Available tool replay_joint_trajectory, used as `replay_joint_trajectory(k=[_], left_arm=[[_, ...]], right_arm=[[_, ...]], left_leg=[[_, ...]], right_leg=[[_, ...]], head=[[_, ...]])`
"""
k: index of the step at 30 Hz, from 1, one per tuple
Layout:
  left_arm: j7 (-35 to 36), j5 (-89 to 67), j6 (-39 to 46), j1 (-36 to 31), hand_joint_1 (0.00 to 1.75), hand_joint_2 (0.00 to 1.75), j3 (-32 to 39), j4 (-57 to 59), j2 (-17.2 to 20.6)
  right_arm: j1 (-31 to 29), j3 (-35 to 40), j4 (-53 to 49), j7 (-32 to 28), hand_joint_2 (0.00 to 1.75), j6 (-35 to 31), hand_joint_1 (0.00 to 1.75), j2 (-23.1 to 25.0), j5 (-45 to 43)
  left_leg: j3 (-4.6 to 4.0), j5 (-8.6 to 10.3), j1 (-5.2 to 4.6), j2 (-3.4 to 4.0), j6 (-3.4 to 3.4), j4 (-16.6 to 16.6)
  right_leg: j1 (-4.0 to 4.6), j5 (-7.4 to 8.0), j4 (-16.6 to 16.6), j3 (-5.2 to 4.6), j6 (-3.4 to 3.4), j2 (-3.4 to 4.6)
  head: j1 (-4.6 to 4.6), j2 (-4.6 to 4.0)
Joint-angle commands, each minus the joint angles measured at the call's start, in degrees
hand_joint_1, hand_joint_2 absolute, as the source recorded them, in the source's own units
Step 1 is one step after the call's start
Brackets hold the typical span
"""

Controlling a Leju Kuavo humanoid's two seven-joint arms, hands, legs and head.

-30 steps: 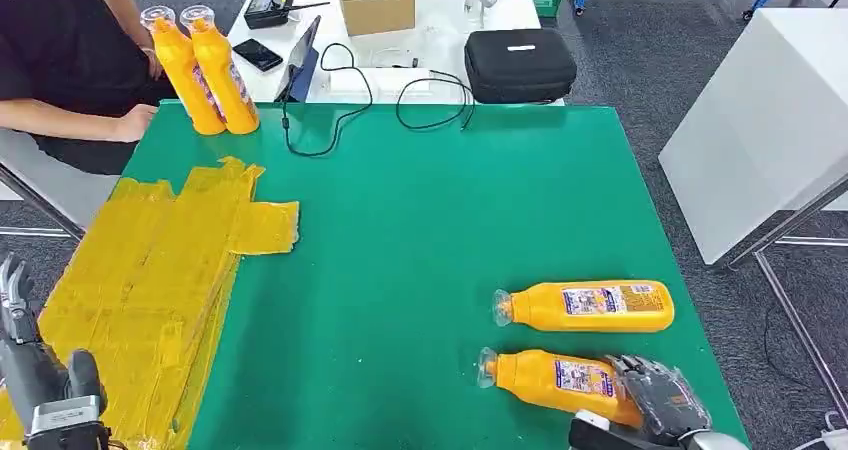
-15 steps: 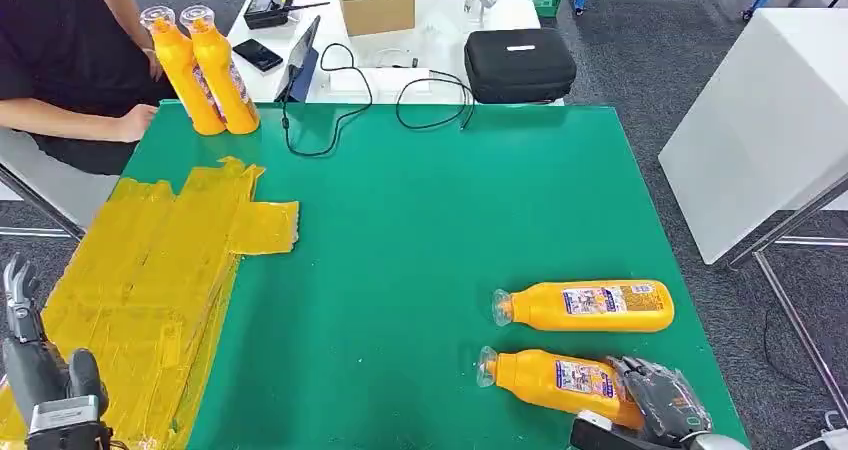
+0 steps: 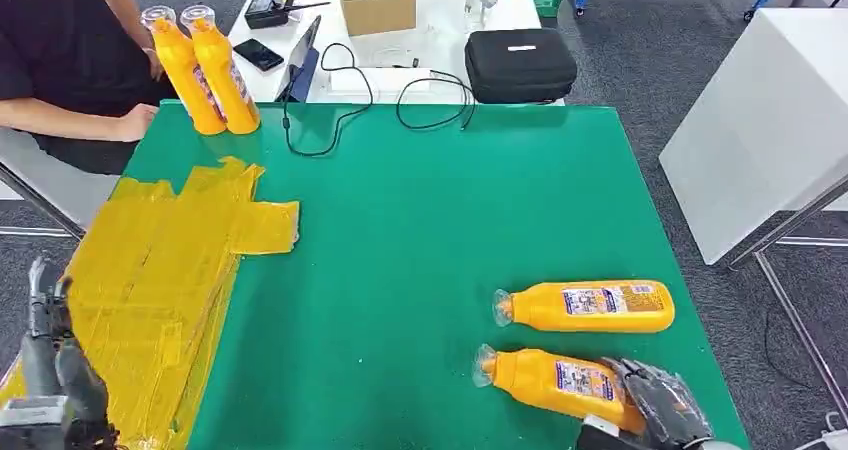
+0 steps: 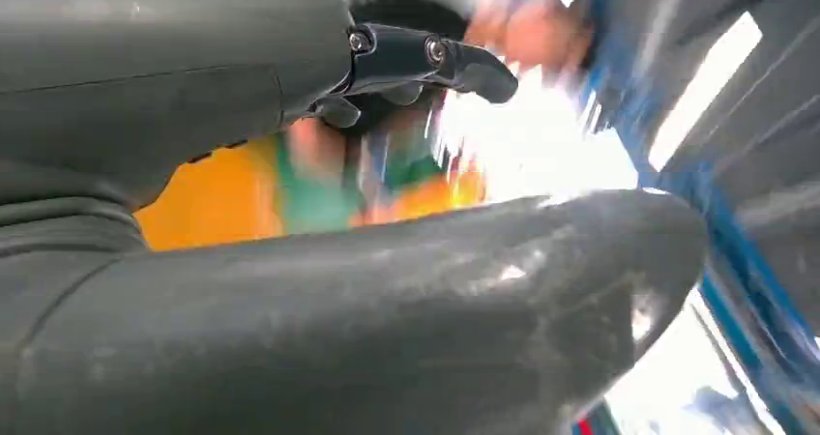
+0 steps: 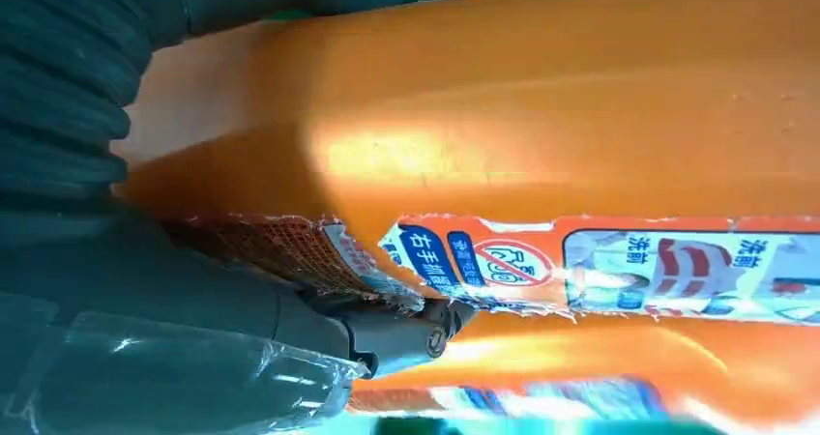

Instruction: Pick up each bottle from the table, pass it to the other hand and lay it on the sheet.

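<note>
Right hand (image 3: 665, 410) at near right corner of green table (image 3: 420, 220), table edge to the right of hand. Fingers (image 5: 396, 333) wrapped on base of near bottle (image 3: 555, 378), which lies on its side, cap toward table middle. Second bottle (image 3: 585, 306) lies just past fingertips, apart. Left hand (image 3: 45, 355) over near end of yellow sheet (image 3: 150, 270), fingers apart, apparently holding nothing; wrist view blurred. Two upright bottles (image 3: 205, 70) at far left corner beside person (image 3: 60, 60).
</note>
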Motion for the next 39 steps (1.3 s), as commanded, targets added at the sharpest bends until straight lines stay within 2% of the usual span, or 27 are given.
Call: replay_joint_trajectory(k=[1,2,4,5,6,7,8,9,11,12,14,17,20,22,29,33,36,39], left_arm=[[5.32,14.39,-26.40,3.20,0.00,1.75,9.81,-3.27,-13.21],[5.59,14.62,-26.15,3.52,0.00,1.75,8.93,-3.57,-13.21],[6.62,17.28,-28.64,4.35,0.00,1.75,4.54,-4.09,-13.21],[7.22,18.50,-29.26,4.51,0.00,1.75,1.33,-4.12,-12.79],[7.11,18.40,-28.49,4.60,0.00,1.75,-0.95,-4.39,-12.48],[9.14,20.55,-28.85,3.27,0.00,1.75,-6.63,-3.53,-8.69],[9.35,21.14,-25.89,2.22,0.00,1.75,-8.96,-3.09,-7.13],[9.28,21.90,-23.86,1.67,0.00,1.75,-10.49,-2.78,-5.71],[8.98,23.03,-22.75,1.66,0.00,1.75,-11.26,-2.60,-4.20],[8.81,23.26,-22.61,1.84,0.00,1.75,-11.26,-2.63,-3.87],[8.70,23.56,-22.84,2.02,0.00,1.75,-10.98,-2.45,-3.72],[8.70,23.50,-22.93,2.00,0.00,1.75,-10.74,-2.25,-3.79],[8.70,23.49,-22.93,1.98,0.00,1.75,-10.75,-2.23,-3.81],[8.70,23.49,-22.93,1.98,0.00,1.75,-10.75,-2.23,-3.81],[8.75,23.58,-23.19,1.82,0.00,1.75,-10.87,-1.87,-3.80],[9.18,24.17,-23.63,1.30,0.00,1.75,-11.04,-1.08,-3.92],[9.88,24.81,-23.51,-0.37,0.00,1.75,-11.72,0.51,-4.17],[9.93,24.79,-23.40,-0.60,0.00,1.75,-11.80,0.70,-4.20]], right_arm=[[-8.88,-12.43,-8.69,-12.62,1.75,9.18,1.75,23.66,-1.25],[-9.49,-12.55,-8.70,-12.89,1.75,9.81,1.75,23.95,-1.34],[-14.32,-11.99,-6.77,-15.62,1.75,11.74,1.75,26.11,-3.98],[-18.34,-10.50,-4.27,-15.96,1.75,13.45,1.75,27.70,-5.36],[-22.12,-8.87,-1.37,-15.75,1.75,14.84,1.75,28.92,-6.27],[-35.21,-4.18,11.63,-12.81,1.75,20.32,1.75,37.93,-7.56],[-42.15,-1.18,20.87,-12.24,1.75,17.14,1.75,42.14,-6.65],[-45.70,0.50,26.30,-12.22,1.75,14.81,1.75,44.06,-7.07],[-46.29,2.15,27.56,-12.52,1.75,13.06,1.75,43.54,-7.99],[-45.47,2.58,26.29,-12.43,1.75,12.78,1.75,42.48,-8.55],[-43.56,2.60,23.58,-12.13,1.75,12.61,1.75,40.56,-9.25],[-42.58,2.32,22.46,-12.05,1.75,12.65,1.75,39.60,-9.47],[-42.63,2.32,22.31,-12.05,1.75,12.64,1.75,39.65,-9.47],[-42.63,2.32,22.31,-12.05,1.75,12.64,1.75,39.65,-9.47],[-42.40,2.11,21.82,-11.94,1.75,12.69,1.75,39.56,-9.69],[-43.41,2.06,22.87,-11.99,1.75,12.66,1.75,41.12,-9.62],[-46.67,3.05,25.85,-11.01,1.75,12.48,1.75,45.41,-9.60],[-47.05,3.29,26.17,-10.62,1.75,12.28,1.75,45.93,-9.43]], left_leg=[[0.07,-0.10,0.10,0.76,-0.24,-0.05],[0.09,-0.13,0.05,0.94,-0.24,0.02],[-0.01,-0.06,0.10,0.61,-0.18,0.07],[0.00,-0.04,0.19,0.52,-0.19,0.08],[0.04,-0.02,0.16,0.74,-0.23,0.06],[0.01,0.09,0.14,0.58,-0.16,0.03],[0.02,0.08,0.19,0.54,-0.18,0.06],[0.01,0.16,0.21,1.02,-0.25,-0.03],[0.03,0.25,0.22,1.43,-0.31,-0.19],[-0.08,0.26,0.21,1.14,-0.28,-0.12],[-0.13,0.45,0.23,1.39,-0.42,-0.09],[-0.34,0.65,0.25,0.48,-0.35,-0.04],[-0.50,0.72,0.25,0.07,-0.31,-0.03],[-0.53,0.68,0.26,0.24,-0.35,-0.01],[-0.81,0.74,0.21,0.06,-0.31,-0.01],[-0.79,0.73,0.20,0.08,-0.34,0.00],[-0.73,0.68,0.22,0.28,-0.40,0.03],[-0.81,0.74,0.20,0.22,-0.34,-0.01]], right_leg=[[0.10,0.11,-0.05,-0.12,-0.11,0.65],[0.07,0.11,0.02,-0.18,-0.07,0.81],[0.14,0.10,0.03,-0.16,-0.03,0.48],[0.22,0.08,0.02,-0.17,-0.03,0.38],[0.20,0.14,0.00,-0.20,-0.04,0.55],[0.16,0.15,-0.04,-0.23,-0.04,0.42],[0.21,0.14,-0.04,-0.22,-0.06,0.45],[0.23,0.36,-0.08,-0.32,-0.11,0.96],[0.27,0.55,-0.17,-0.25,-0.13,1.35],[0.26,0.51,-0.09,-0.31,-0.25,0.96],[0.26,0.75,-0.02,-0.68,-0.31,1.18],[0.22,0.56,0.02,-0.63,-0.31,0.42],[0.27,0.55,0.03,-0.61,-0.27,0.02],[0.28,0.56,0.05,-0.61,-0.28,0.17],[0.24,0.57,0.05,-0.85,-0.29,0.02],[0.23,0.56,0.08,-0.85,-0.29,0.02],[0.25,0.56,0.11,-0.84,-0.32,0.19],[0.24,0.59,0.10,-0.92,-0.30,0.13]], head=[[-0.09,0.00],[-0.09,0.00],[-0.04,0.00],[-0.07,0.00],[-0.04,0.00],[0.02,0.00],[0.02,0.00],[-0.02,0.00],[0.06,0.00],[-0.02,0.00],[-0.05,0.00],[-0.02,0.00],[-0.02,0.00],[-0.02,0.00],[-0.02,0.00],[-0.02,0.00],[-0.02,0.00],[-0.02,0.00]])
